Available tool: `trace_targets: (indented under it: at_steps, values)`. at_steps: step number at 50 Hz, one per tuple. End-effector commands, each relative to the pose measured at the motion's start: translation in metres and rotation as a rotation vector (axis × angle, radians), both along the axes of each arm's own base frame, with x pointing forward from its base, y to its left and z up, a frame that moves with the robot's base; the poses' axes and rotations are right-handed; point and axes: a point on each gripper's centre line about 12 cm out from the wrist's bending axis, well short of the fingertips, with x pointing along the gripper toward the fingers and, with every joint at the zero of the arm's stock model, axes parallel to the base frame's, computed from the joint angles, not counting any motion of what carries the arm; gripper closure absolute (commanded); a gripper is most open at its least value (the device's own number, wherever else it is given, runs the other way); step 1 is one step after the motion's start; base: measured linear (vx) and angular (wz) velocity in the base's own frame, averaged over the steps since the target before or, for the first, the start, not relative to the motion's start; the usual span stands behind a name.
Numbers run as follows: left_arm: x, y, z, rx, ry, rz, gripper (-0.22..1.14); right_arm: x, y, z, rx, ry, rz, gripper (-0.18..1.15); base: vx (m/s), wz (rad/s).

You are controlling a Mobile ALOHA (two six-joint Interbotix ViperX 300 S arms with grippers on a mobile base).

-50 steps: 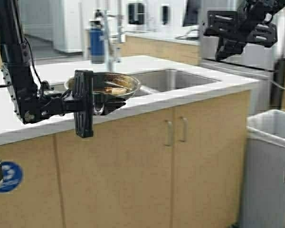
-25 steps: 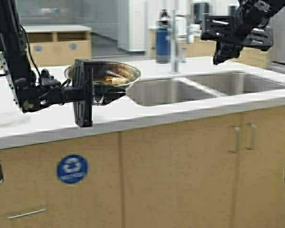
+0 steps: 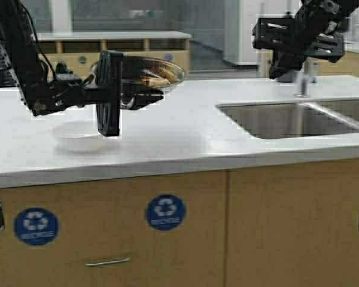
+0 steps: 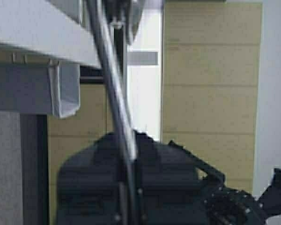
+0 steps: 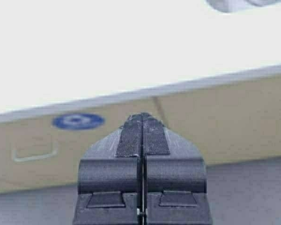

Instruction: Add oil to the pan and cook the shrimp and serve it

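We see a white desk [image 3: 167, 143] with a white bowl [image 3: 78, 136] resting on it, a steel sink [image 3: 293, 119] set into it, and blue recycling stickers [image 3: 165, 211] on the wooden cabinet fronts [image 3: 275, 227] below.

pan [image 3: 145, 76]: shiny steel | counter [image 3: 185, 140]: smooth white | cabinets [image 3: 275, 227]: matt wood | sink [image 3: 287, 119]: brushed metal

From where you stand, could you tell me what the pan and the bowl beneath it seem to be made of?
The pan, held by the left gripper, looks like shiny steel: bright reflective rim, darkened inside. The bowl looks like white ceramic or plastic, smooth and matte; which one I can't tell.
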Motion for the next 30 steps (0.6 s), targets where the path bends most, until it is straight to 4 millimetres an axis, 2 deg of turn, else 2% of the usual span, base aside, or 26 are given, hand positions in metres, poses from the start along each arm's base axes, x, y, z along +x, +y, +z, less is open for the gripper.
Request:
trace_targets:
  at_steps: [1,17,30]
  values:
    - [0.010,-0.004,0.042,-0.020,-0.120,0.003,0.89,0.003,0.002,0.010,0.015,-0.026,-0.002,0.90,0.04,0.34]
    - [0.008,-0.002,0.053,-0.009,-0.106,0.018,0.89,0.002,0.001,0.010,0.017,-0.025,-0.004,0.90,0.04,0.27]
    - [0.018,0.007,0.063,0.202,-0.040,0.122,0.89,0.001,0.000,0.008,0.011,-0.027,-0.006,0.90,0.03,0.14]
